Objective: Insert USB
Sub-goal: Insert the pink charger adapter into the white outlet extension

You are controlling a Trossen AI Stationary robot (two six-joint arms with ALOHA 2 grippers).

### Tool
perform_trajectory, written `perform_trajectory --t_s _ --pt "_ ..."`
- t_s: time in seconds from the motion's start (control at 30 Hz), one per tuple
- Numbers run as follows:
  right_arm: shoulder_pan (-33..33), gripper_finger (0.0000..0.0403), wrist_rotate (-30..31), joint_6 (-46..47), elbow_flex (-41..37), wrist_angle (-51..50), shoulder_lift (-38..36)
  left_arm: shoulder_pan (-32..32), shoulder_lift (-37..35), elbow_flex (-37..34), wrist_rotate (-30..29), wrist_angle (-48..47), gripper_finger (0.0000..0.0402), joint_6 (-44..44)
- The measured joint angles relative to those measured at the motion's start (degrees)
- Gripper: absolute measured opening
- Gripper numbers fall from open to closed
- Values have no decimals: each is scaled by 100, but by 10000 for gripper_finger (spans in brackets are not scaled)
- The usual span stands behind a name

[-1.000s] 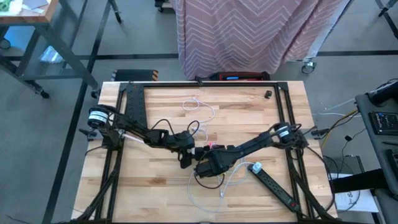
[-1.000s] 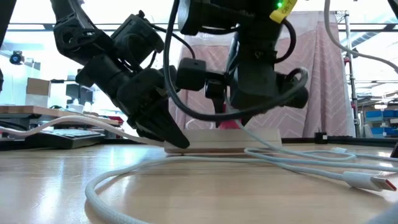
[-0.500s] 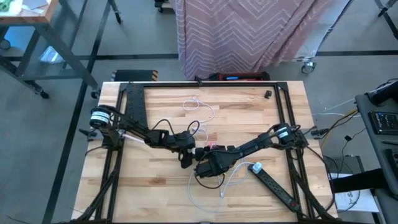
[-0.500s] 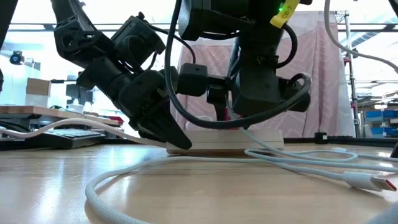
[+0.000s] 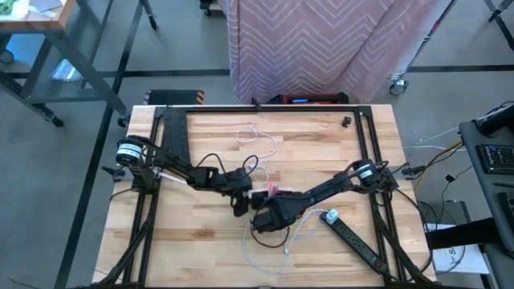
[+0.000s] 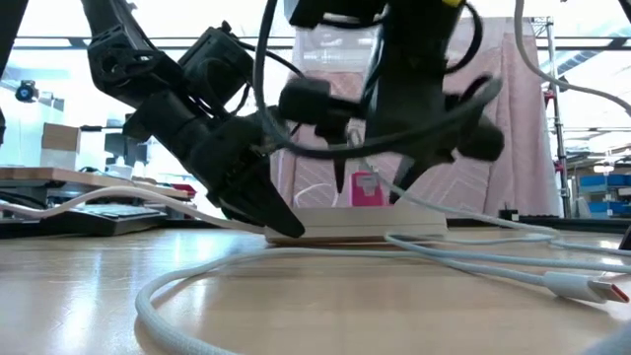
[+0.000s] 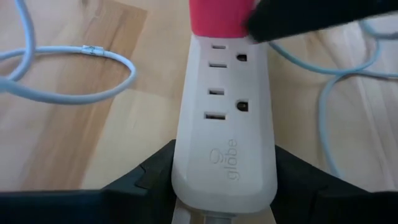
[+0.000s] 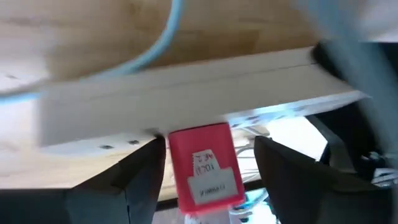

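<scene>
Left claw (image 7: 217, 186) clamps the power strip (image 7: 225, 124); right claw (image 8: 205, 168), fingers spread, straddles the red plug (image 8: 205, 168) without gripping; pulling away crooked could knock it loose

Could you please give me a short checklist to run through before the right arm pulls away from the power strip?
1. White plastic power strip clamped between the left gripper fingers: ok.
2. Red block-shaped USB plug standing upright in the strip: ok; whether it is fully seated: cannot tell.
3. Right gripper fingers spread clear on both sides of the plug: ok.
4. White cable loops lying on the wooden table free of the right arm's path: cannot tell.
5. Strip flat on the table in the low view: ok.
</scene>
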Motion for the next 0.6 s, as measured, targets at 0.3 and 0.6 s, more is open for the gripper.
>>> perform_trajectory --t_s 0.3,0.6 --pt "40 245 -20 1870 477 -670 -425 4 0 0 -49 -160 178 336" --pt "-384 174 -1772 5377 -308 568 -1811 -53 0 -4 -22 -724 178 895"
